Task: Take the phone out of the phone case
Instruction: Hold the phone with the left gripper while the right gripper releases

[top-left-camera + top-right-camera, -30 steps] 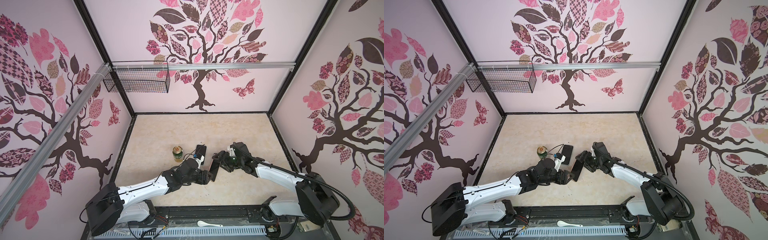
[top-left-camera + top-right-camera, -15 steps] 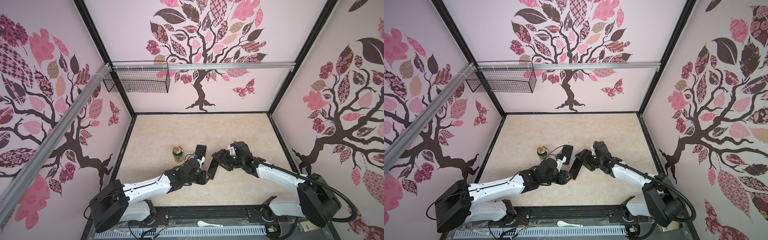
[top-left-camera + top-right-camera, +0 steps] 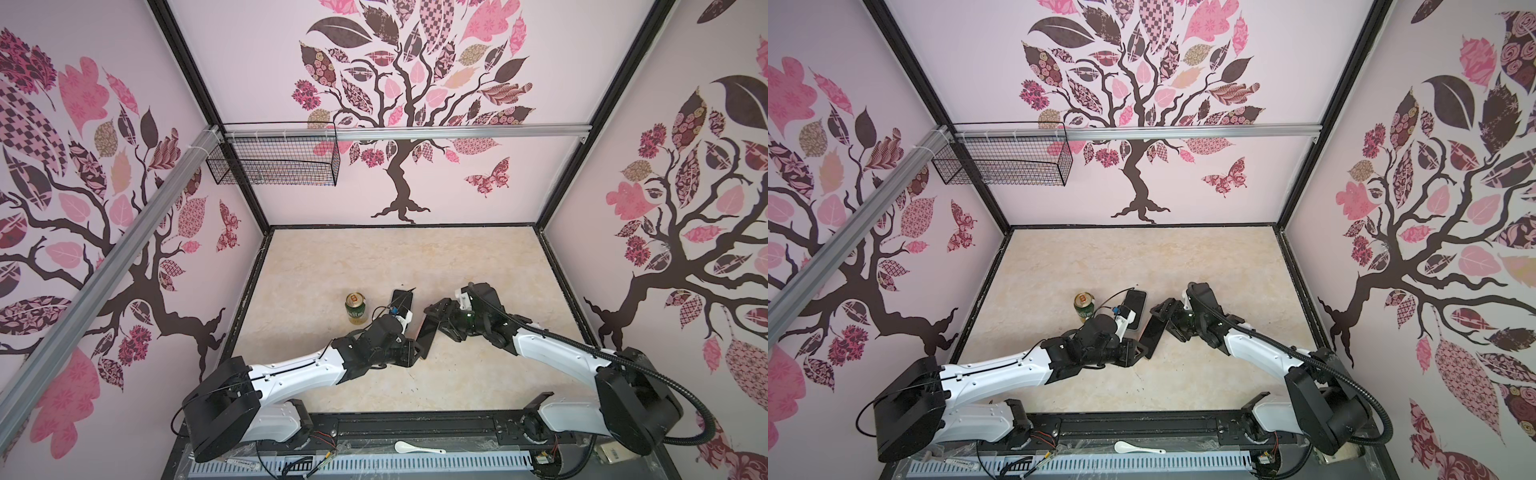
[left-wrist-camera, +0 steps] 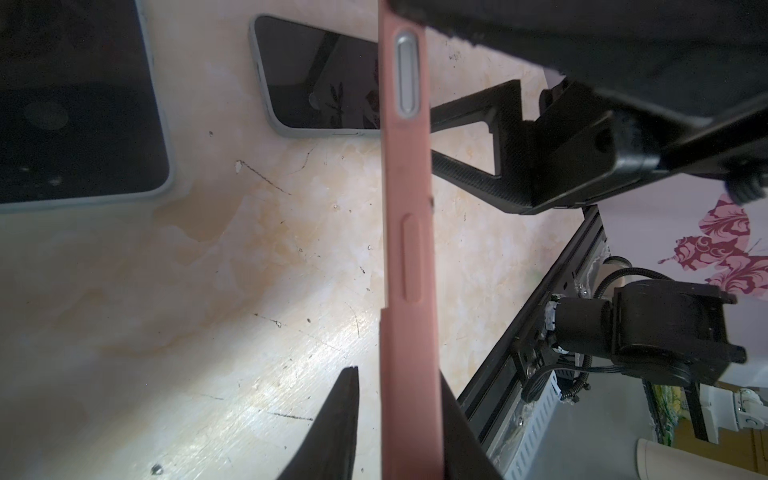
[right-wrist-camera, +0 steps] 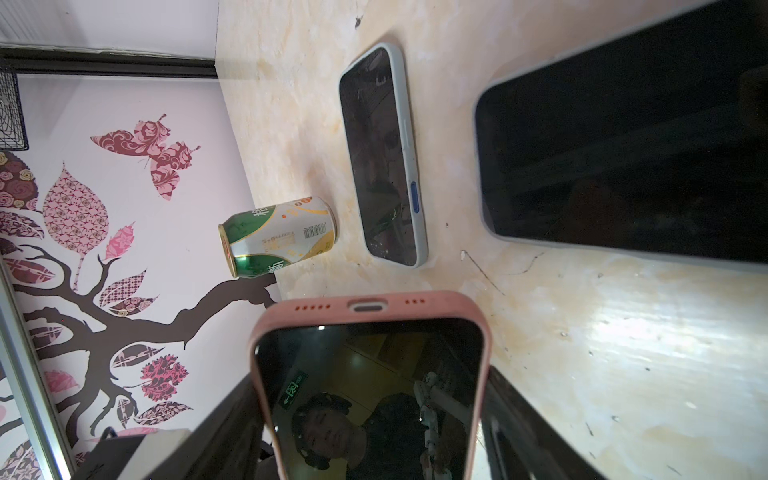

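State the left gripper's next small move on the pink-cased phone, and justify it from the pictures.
Probably close the left gripper fully on the pink case. Its jaws straddle the case's edge, but one finger shows a gap beside it, so there is no firm pinch yet. The right gripper holds it off the table.

Tree-printed pink walls (image 3: 457, 199) enclose a beige marbled desk (image 3: 374, 257), and a wire basket (image 3: 274, 166) hangs from an aluminium rail (image 3: 457, 134)
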Robot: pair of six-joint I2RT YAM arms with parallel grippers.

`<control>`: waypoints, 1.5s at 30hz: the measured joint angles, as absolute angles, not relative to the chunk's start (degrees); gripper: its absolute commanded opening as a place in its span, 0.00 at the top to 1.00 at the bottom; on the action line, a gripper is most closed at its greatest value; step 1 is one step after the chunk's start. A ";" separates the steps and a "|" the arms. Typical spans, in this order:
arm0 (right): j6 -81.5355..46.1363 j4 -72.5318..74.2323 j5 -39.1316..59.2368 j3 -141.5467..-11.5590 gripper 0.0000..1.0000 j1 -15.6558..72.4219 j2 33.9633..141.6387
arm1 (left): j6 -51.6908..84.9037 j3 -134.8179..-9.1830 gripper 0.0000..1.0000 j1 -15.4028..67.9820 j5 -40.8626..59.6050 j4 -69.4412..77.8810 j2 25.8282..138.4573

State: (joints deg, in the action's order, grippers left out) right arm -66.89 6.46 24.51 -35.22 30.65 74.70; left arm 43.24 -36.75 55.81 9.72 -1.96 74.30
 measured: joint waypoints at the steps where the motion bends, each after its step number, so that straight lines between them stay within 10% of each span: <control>1: -66.92 6.50 24.51 -35.03 0.47 30.68 74.70 | 43.24 -36.84 0.71 55.81 9.69 -1.93 74.30; 25: -75.90 14.83 27.14 -29.58 0.47 30.65 74.50 | 42.04 -37.19 0.76 55.81 9.13 -1.98 74.28; 36: -76.75 15.46 27.31 -29.54 0.44 30.68 74.41 | 41.50 -37.19 0.96 55.88 6.50 -3.01 73.89; 45: -73.30 12.64 25.56 -30.02 0.01 30.68 70.61 | 40.77 -38.46 1.00 55.96 4.47 -6.39 72.66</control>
